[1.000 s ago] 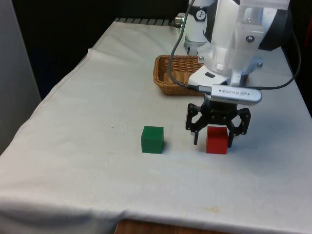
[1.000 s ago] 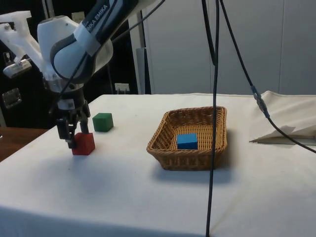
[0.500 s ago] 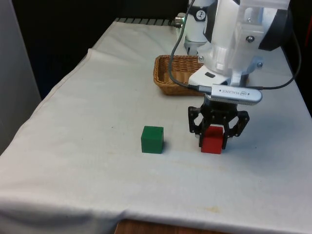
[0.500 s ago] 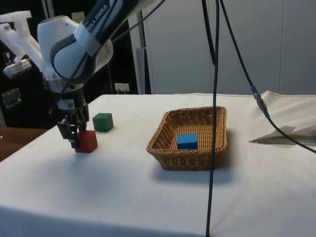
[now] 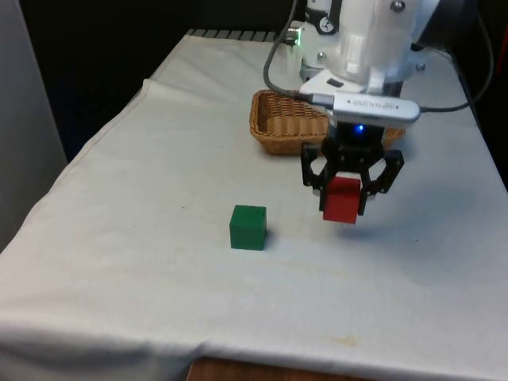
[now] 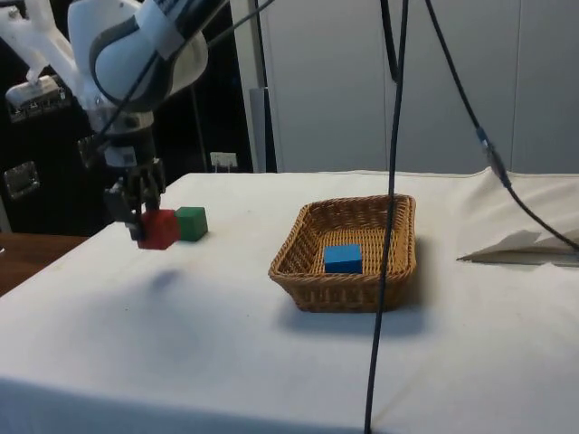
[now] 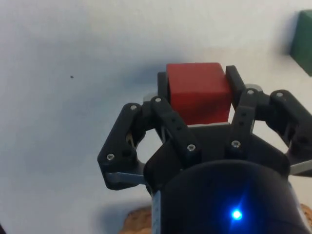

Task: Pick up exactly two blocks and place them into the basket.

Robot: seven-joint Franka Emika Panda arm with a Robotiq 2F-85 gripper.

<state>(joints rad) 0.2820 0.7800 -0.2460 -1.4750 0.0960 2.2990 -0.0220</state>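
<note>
The surface [image 5: 159, 159] carries a wicker basket [image 6: 348, 253] with a blue block [image 6: 343, 258] inside; the arm partly hides this basket in the front view. The gripper [image 5: 344, 198] points down, clenched on the red block [image 5: 342, 200], lifted above the surface near the green block [image 5: 248, 228].

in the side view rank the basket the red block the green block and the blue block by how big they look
1. basket
2. red block, green block and blue block: near alike, too close to rank.
</note>
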